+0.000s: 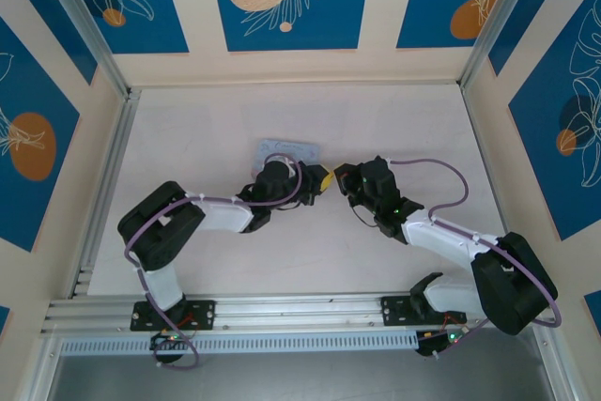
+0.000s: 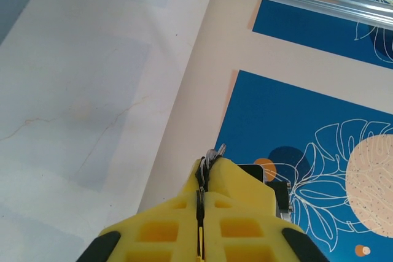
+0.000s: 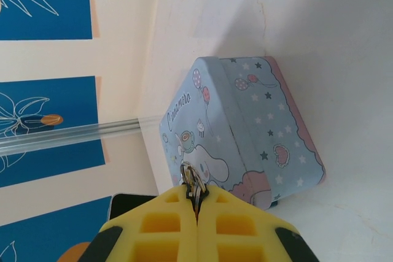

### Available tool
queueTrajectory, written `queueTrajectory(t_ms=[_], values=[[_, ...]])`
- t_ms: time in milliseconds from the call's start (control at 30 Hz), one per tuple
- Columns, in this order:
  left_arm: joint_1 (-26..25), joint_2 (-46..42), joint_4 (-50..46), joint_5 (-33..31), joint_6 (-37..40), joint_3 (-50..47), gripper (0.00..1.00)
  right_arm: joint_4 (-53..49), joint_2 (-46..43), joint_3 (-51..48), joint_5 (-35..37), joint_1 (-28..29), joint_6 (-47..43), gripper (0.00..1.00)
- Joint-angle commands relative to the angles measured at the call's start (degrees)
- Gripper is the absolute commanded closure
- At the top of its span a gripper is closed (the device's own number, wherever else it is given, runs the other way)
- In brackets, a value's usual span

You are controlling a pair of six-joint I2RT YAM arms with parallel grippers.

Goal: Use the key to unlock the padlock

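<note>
You are holding both task pieces up off the worktop (image 1: 207, 138), with the two tools meeting tip to tip near the pale blue cartoon-printed tin (image 3: 258, 121). Your left tool (image 2: 201, 167) is pinching shut on a thin dark sliver with a bright tip poking past the yellow pads; I am reading that as the key (image 2: 215, 151). Your right tool (image 3: 195, 193) is clamping tight on a tiny piece whose rounded metal loop is standing out of the tips, and I am taking that for the padlock (image 3: 191, 177) and its shackle. The lock's body is sitting buried between the pads, so I cannot tell which way the keyhole is facing.

I judge you are passing the joined lock and key from your right tool to your left. Be gripping both pieces firmly, closing the left tool before opening the right, and pausing if the sliver is tilting in the pads. So little key is sticking out that the pads are likely crowding each other.
</note>
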Motion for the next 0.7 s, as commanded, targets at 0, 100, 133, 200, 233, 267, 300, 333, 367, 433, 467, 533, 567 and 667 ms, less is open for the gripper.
queueTrajectory(t_ms=[0, 100, 133, 200, 233, 267, 300, 333, 367, 433, 467, 533, 567, 667], values=[[-1.0, 0.9, 2.2, -0.6, 0.1, 1.4, 0.96, 0.2, 0.3, 0.1, -0.6, 0.0, 0.6, 1.0], [-1.0, 1.0, 2.0, -0.6, 0.1, 1.4, 1.0, 0.1, 0.1, 0.1, -0.5, 0.0, 0.5, 1.0], [-1.0, 1.0, 1.9, -0.7, 0.1, 1.4, 1.0, -0.1, 0.0, 0.1, -0.6, 0.0, 0.4, 1.0], [-0.9, 1.0, 2.1, -0.8, 0.4, 1.2, 1.0, -0.5, -0.5, 0.1, -1.0, -0.5, 0.0, 0.94], [-0.9, 1.0, 2.1, -0.8, 0.8, 1.2, 1.0, -1.3, -1.4, 0.0, -1.6, -1.1, -0.4, 0.74], [-0.6, 0.8, 1.8, -0.5, 1.5, 1.1, 1.0, -2.1, -2.3, -0.1, -2.4, -2.0, -1.1, 0.58], [-0.1, 0.5, 1.4, -0.2, 2.3, 0.9, 1.0, -3.7, -3.6, -0.1, -3.3, -3.0, -2.1, 0.46], [0.4, 0.0, 0.5, 0.4, 3.5, 0.7, 1.0, -6.0, -5.5, -0.1, -4.4, -4.4, -3.6, 0.38], [1.1, -0.6, -1.0, 1.6, 5.1, 0.6, 1.0, -8.7, -7.9, -0.2, -5.8, -6.3, -5.4, 0.35], [2.4, -2.3, -4.5, 3.8, 9.1, 0.7, 1.0, -13.6, -12.4, -0.1, -9.2, -10.1, -9.3, 0.33], [3.3, -3.4, -6.9, 5.4, 11.8, 1.1, 1.0, -16.2, -14.3, 0.1, -11.5, -12.7, -11.5, 0.32], [4.7, -5.3, -11.1, 8.6, 17.6, 2.4, 1.0, -19.1, -17.5, 0.2, -15.8, -17.1, -15.0, 0.31], [5.4, -6.1, -13.8, 10.6, 21.3, 3.6, 1.0, -19.3, -18.3, 0.1, -18.9, -19.6, -16.9, 0.3], [7.3, -8.0, -23.7, 17.6, 34.3, 8.8, 1.0, -17.9, -17.5, 1.0, -28.5, -25.1, -22.0, 0.3]])
